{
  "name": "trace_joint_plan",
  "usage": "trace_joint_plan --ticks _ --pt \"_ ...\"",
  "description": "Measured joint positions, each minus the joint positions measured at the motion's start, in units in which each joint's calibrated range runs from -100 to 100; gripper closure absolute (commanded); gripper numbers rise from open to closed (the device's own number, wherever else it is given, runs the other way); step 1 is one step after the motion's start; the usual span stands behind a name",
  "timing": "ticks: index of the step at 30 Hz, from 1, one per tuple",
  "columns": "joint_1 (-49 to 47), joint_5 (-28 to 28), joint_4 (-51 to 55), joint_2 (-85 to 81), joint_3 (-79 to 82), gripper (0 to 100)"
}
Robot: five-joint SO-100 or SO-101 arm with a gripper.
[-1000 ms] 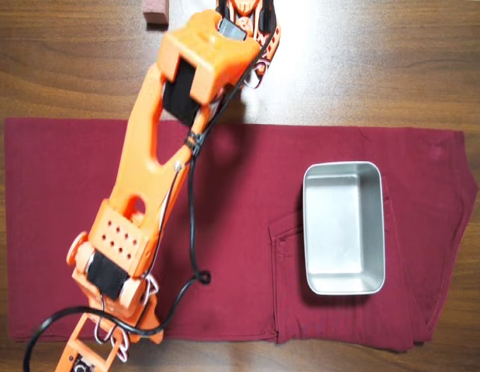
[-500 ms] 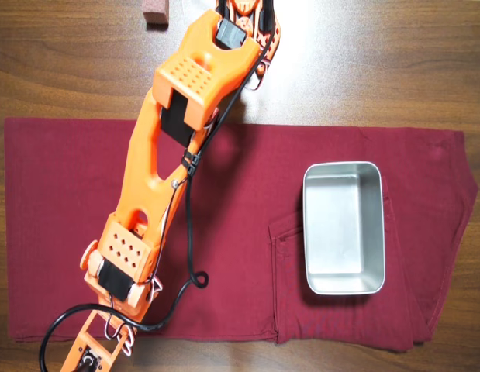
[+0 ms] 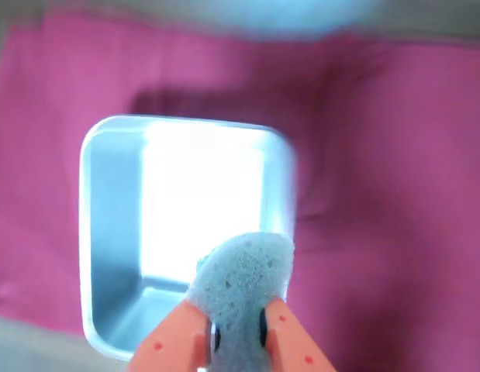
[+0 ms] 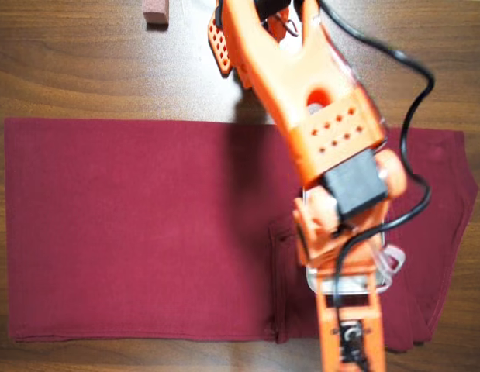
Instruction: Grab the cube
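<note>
Above the shiny rectangular metal tray (image 3: pixel 108 232), orange two-finger gripper (image 3: pixel 238 335) clenches small pale rough cube (image 3: pixel 243 275), near tray's right wall.

The orange arm (image 4: pixel 302 93) reaches across the overhead view, its pincer (image 3: pixel 238 335) clamped on the cube (image 3: pixel 240 291).

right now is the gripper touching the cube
Touching. The wrist view shows the gripper closed on the cube, an orange finger pressed against each side, held above the metal tray.
</note>
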Motion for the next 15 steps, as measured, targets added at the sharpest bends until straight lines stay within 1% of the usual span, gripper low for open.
trace_joint_plan --ticks 2,5,8,10,14,15 --pt "-6.98 -0.39 -0.47 2.08 0.74 100" --pt "-9.97 -1.07 -4.51 6.16 3.87 98" --pt "-11.67 -1.47 -9.2 7.03 8.1 89" --pt "-10.67 -1.71 -10.61 7.55 9.21 79" --pt "-7.88 -1.66 -13.9 7.55 9.39 69" --pt "-7.08 -1.51 -14.27 7.55 9.39 69"
